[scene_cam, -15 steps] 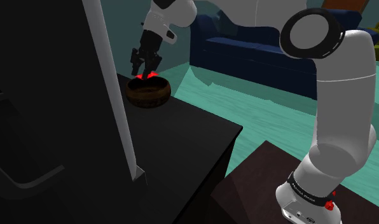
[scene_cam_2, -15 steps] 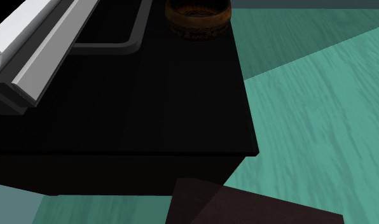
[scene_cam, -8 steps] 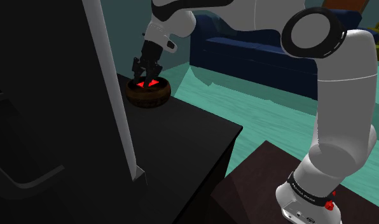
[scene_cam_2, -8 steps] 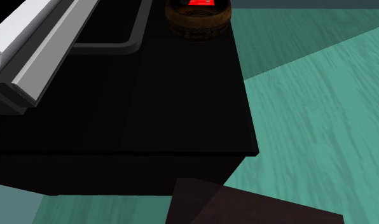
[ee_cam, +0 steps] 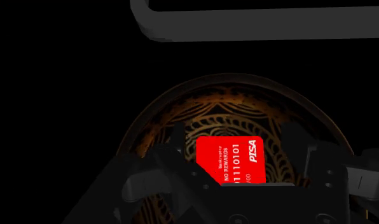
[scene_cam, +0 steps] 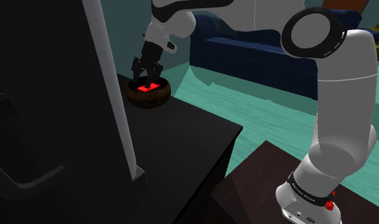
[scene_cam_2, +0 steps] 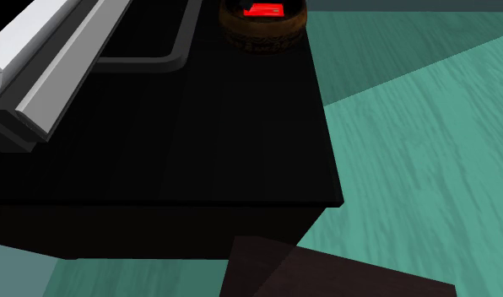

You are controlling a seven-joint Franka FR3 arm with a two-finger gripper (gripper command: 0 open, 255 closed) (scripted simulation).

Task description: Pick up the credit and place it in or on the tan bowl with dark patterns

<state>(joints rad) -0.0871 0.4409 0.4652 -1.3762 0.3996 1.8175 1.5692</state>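
The red credit card (ee_cam: 229, 159) lies flat inside the brown patterned bowl (ee_cam: 150, 127), printed face up. My gripper (ee_cam: 236, 143) hangs just above the bowl, open, with one finger on each side of the card and a gap at both edges. In the shoulder view the gripper (scene_cam: 145, 80) points down over the bowl (scene_cam: 147, 97), and the card (scene_cam: 149, 87) glows red on the bowl's floor. The second exterior view has the bowl (scene_cam_2: 263, 32) at the black table's far corner with the card (scene_cam_2: 264, 10) in it.
The bowl stands on a black table (scene_cam: 175, 146) near its far edge. A slanted grey-white beam (scene_cam: 112, 83) crosses the shoulder view beside the bowl. A blue sofa (scene_cam: 245, 51) stands behind on the teal floor (scene_cam_2: 410, 143). My dark stand (scene_cam: 258, 191) is below.
A second ago the card was clasped in the fingertips above the bowl. The hand lowered, the fingers opened, and the card now rests on the bowl's floor.
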